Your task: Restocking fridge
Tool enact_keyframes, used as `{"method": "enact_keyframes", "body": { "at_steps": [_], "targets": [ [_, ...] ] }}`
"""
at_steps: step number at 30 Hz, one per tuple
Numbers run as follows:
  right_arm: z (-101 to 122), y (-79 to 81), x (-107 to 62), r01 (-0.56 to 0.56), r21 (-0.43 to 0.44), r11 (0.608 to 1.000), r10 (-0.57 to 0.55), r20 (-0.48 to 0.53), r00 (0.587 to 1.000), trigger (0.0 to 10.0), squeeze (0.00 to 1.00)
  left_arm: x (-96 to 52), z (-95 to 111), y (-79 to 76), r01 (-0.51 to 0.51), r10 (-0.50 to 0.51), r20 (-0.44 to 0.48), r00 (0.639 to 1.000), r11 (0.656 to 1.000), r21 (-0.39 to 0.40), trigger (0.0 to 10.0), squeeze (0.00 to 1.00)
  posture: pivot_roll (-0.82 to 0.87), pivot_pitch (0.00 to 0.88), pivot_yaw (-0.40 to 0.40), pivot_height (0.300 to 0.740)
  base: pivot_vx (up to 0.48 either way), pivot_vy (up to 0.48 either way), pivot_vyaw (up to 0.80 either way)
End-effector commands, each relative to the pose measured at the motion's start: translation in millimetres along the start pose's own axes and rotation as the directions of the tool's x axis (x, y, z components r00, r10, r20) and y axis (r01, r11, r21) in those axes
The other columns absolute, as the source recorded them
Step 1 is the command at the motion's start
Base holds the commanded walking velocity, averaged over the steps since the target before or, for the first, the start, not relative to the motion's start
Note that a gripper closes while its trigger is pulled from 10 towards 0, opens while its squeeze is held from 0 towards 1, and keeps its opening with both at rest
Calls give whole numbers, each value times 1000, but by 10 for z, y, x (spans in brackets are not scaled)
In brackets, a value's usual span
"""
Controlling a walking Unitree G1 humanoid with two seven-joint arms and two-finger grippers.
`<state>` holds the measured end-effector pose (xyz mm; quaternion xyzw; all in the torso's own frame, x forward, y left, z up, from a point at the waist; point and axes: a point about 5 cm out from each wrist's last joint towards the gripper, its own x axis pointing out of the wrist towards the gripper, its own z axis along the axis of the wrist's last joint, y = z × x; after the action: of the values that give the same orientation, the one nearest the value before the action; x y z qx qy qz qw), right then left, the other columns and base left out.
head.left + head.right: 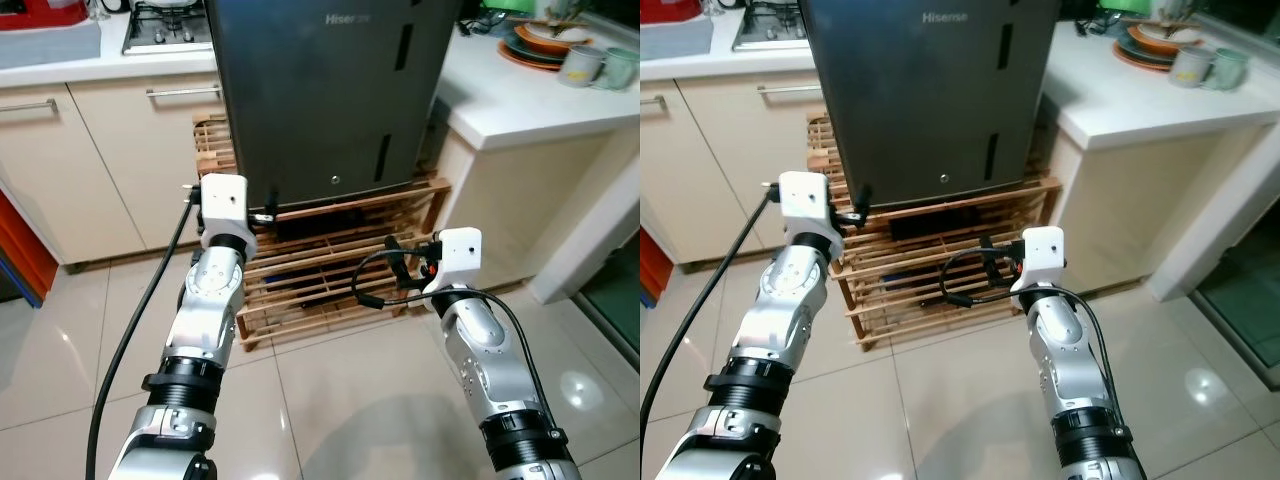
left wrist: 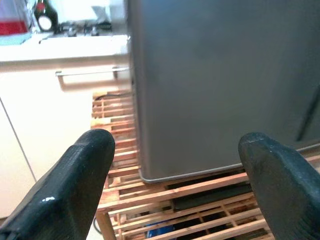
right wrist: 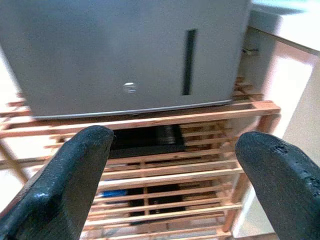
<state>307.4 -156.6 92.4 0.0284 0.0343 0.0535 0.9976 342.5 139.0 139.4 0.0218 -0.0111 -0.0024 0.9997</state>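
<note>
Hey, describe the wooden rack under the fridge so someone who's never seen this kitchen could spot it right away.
Find the dark grey fridge standing between the cream cabinets and the white counter. Directly beneath it, bearing its weight on the tiled floor, is the wooden rack. It is the one piece built of open, light-brown slats with shelves you can see through, while everything beside it is solid and smooth.

Dark grey fridge, light slatted wooden rack, cream cabinets, white countertop, orange plates
</note>
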Motion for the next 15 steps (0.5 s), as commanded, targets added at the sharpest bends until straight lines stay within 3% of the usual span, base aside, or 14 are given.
{"method": "enact_keyframes", "body": {
  "at_steps": [1,4,7,11,15],
  "targets": [
    [82,-110,18,57,27,998,-58,26,998,10000,0,27,28,-2,-5,5,11,1000,1000,8,10000,0,-89,0,2,740,435,0,0],
    [107,-161,18,72,26,997,-73,36,997,10000,0,37,32,4,-7,7,12,1000,1000,11,10000,0,-95,0,3,740,433,0,0],
    [120,-170,23,74,21,997,-75,40,996,10000,0,53,38,-7,-1,1,13,1000,1000,6,10000,0,-99,0,4,740,301,373,0],
    [129,-189,31,87,23,996,-88,41,995,10000,0,67,47,-5,6,-6,13,1000,1000,-2,10000,0,-98,0,7,740,0,461,0],
    [118,-198,40,91,22,996,-92,32,995,10000,0,76,50,11,3,-3,14,1000,1000,-3,10000,0,-94,0,8,740,0,480,-544]
  ]
}}
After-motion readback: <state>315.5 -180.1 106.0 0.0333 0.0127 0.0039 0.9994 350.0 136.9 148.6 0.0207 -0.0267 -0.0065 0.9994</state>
